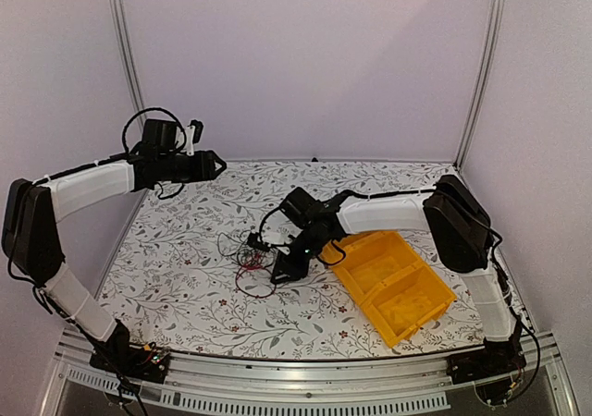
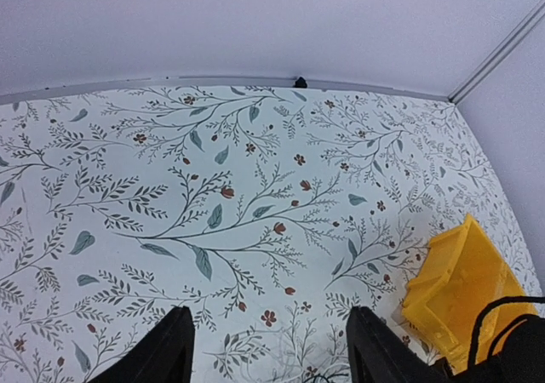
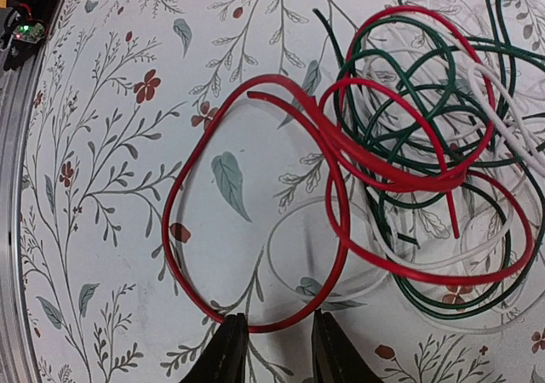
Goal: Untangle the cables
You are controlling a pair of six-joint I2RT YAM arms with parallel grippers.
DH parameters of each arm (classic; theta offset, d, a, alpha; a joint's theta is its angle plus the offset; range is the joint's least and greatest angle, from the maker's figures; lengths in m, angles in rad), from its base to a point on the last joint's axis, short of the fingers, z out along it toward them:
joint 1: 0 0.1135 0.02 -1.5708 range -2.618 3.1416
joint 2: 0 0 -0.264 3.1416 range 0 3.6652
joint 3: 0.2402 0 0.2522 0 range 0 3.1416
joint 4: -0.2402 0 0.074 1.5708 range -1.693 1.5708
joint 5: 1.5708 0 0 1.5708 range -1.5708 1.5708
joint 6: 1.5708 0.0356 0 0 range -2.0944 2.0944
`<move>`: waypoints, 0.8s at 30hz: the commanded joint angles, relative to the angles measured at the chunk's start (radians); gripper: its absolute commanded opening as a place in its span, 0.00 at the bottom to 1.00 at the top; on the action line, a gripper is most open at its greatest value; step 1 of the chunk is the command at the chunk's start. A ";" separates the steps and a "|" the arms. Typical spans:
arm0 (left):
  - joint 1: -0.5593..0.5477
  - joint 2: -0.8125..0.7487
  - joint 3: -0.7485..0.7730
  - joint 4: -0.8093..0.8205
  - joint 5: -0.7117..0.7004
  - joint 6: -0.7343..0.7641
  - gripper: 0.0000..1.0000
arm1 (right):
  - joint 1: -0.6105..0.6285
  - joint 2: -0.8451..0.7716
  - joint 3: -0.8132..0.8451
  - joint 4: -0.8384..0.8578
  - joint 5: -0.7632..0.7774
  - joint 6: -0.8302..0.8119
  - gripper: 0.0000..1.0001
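Freeing the red cable (image 3: 165, 230): the right gripper (image 3: 277, 349), jaws partly apart at bottom centre, straddles its loop without clamping it. The next move likely calls for a pinch, then a pull toward frame left. The left gripper (image 2: 268, 349) hangs open and empty.

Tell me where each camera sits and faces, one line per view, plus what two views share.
Top external: above and behind the robot, looking down at the table; left arm and right arm show, right claw at the cables.
Left wrist: on the raised left arm, facing the back wall; left claw open at bottom.
Right wrist: close above the cables, looking down; red cable at its fingertips.
Shared: yellow bin, in top external and left wrist.
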 commanded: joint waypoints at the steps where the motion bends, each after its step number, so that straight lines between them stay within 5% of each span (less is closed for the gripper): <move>1: 0.008 -0.028 -0.009 0.007 0.009 -0.003 0.63 | 0.007 0.049 0.061 -0.019 -0.030 0.037 0.30; 10: 0.010 -0.039 -0.015 0.007 -0.008 -0.001 0.63 | 0.006 0.106 0.106 -0.018 0.052 0.097 0.23; 13: 0.010 -0.041 -0.019 0.007 -0.017 0.003 0.63 | 0.007 0.098 0.097 -0.018 0.056 0.099 0.08; 16: 0.008 -0.041 -0.020 0.011 -0.010 0.012 0.63 | 0.007 0.067 0.079 -0.026 0.053 0.101 0.07; 24: -0.177 -0.069 -0.056 0.004 -0.102 -0.009 0.63 | 0.006 -0.168 -0.021 -0.040 0.096 0.035 0.00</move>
